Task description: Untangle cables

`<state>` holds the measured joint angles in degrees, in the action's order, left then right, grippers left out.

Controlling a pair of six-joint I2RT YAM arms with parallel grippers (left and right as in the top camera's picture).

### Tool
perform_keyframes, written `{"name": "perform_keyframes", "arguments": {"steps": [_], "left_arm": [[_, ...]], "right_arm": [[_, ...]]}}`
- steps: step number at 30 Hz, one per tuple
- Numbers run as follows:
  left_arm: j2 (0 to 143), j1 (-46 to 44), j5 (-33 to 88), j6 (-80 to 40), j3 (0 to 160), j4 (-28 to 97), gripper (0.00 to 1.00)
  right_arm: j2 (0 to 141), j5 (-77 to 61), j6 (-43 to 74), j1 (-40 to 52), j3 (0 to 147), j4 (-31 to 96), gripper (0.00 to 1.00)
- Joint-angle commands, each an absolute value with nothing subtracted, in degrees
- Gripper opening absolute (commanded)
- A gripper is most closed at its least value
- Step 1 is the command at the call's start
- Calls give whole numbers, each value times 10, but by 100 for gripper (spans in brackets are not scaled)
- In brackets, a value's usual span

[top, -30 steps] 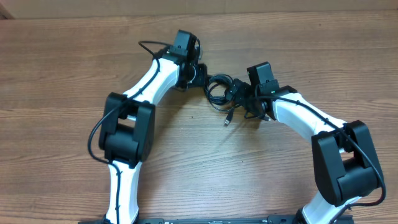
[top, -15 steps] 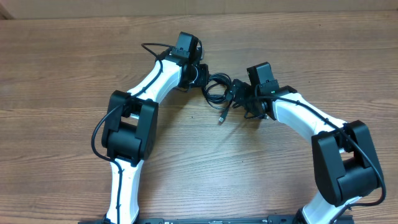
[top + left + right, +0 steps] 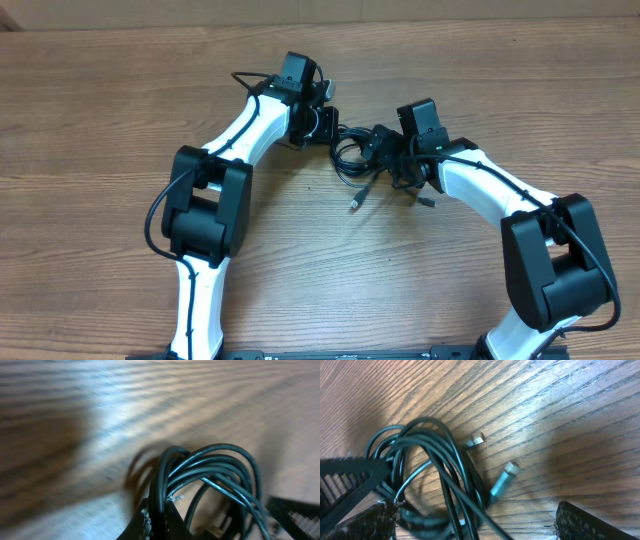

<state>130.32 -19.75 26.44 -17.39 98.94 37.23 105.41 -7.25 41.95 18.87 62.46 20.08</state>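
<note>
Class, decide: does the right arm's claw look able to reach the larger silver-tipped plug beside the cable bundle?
Probably yes: the right claw stands open over the cables, and the plug lies uncovered between its fingers. The left claw grips them elsewhere.

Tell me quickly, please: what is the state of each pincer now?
Left pincer: closed on the cables.
Right pincer: open wide, gripping nothing.
</note>
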Motion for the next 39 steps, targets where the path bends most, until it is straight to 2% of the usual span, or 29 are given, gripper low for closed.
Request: {"name": "perform_keyframes", "arguments": {"steps": [1, 9, 18, 21, 32, 39], "left_arm": [[1225, -192, 366, -152, 997, 381, 4], [1201, -196, 440, -136, 997, 430, 4], [1200, -194, 577, -90, 997, 458, 4], [1197, -194, 570, -70, 997, 468, 4], [1194, -189, 504, -71, 997, 487, 4], [1176, -139, 411, -78, 997, 536, 4]], "right_arm": [[1056, -75, 415, 191, 626, 192, 100], [1056, -86, 401, 202, 626, 177, 100], [1056, -64, 400, 202, 626, 187, 99], [1056, -20, 400, 202, 626, 211, 99], [1056, -20, 400, 193, 626, 220, 100], [1056, -11, 407, 161, 626, 254, 97]]}}
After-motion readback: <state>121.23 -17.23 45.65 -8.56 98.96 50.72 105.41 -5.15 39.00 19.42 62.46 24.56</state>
